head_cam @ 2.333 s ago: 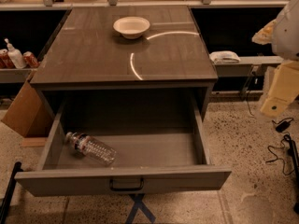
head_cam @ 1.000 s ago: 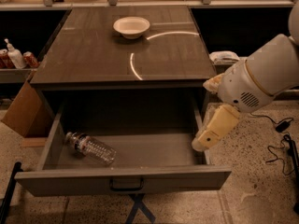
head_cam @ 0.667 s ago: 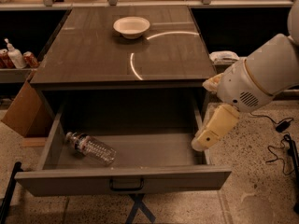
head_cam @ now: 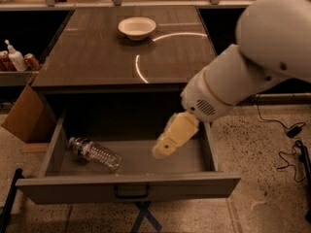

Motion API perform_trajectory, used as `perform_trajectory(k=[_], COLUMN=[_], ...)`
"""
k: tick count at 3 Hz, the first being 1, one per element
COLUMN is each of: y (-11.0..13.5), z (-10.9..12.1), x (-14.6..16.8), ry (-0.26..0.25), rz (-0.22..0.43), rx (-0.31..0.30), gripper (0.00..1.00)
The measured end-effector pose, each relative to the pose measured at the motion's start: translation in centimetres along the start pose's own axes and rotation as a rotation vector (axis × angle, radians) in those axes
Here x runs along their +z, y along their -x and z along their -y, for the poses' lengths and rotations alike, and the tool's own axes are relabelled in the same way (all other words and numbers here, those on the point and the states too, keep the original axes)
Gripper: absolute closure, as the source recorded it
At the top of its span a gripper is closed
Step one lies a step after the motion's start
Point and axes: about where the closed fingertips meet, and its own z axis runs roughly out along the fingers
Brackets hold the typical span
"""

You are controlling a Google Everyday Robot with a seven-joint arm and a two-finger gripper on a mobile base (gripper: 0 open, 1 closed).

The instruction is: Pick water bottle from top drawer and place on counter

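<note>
Just the one camera view. Barely started: the wide grey-brown top drawer (head_cam: 126, 184) is open. The small clear ribbed plastic water bottle (head_cam: 95, 154) lies on its side at the drawer's left end, not grabbed yet. The glossy grey-brown wood-grain counter (head_cam: 97, 52) holds only a white bowl (head_cam: 137, 27). My arm comes in from the right, with my yellowish gripper (head_cam: 161, 152) angled down-left over the drawer's middle, apart from the bottle and holding nothing. Can't tell how wide it's set.
</note>
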Motion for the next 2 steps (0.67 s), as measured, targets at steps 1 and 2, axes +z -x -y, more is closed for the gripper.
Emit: perform_trajectory(k=[1,2], y=[2.7,3.0], z=[-1.7,-2.0], x=[2.8,7.2], ry=[0.015,0.060], rz=[-0.018,0.010], rx=[0.026,0.051], gripper=[0.00,0.00])
